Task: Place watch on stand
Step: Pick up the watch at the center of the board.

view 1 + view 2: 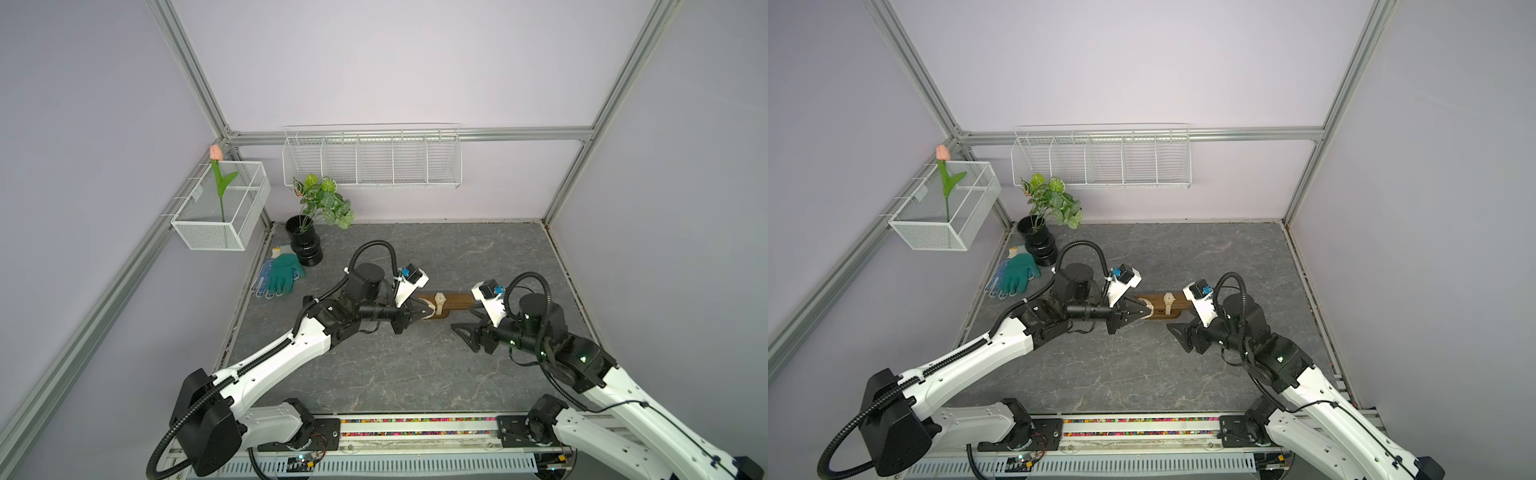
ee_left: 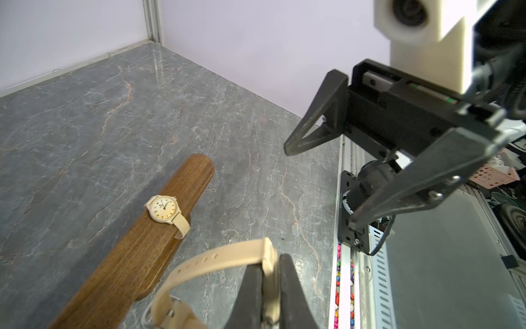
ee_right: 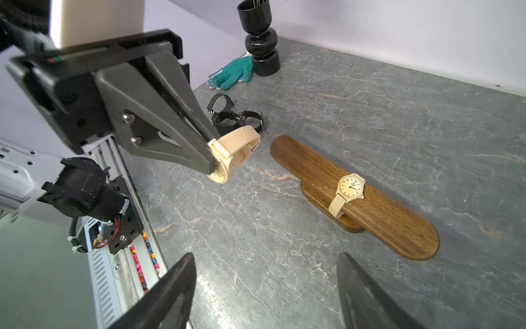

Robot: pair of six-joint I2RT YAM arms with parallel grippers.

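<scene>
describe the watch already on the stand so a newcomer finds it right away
On the grey marbled table rests a long brown wooden stand. A cream watch is strapped around its middle, dial up. Unlike the held watch in the left pincer and the black watches on the table, it alone sits on wood.

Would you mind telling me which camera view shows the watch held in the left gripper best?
The right wrist view: the held watch shows its strap and part of its dial, pinched in the left gripper. The left wrist view shows only its strap, close and cut off. Both top views show it small, near the stand.
</scene>
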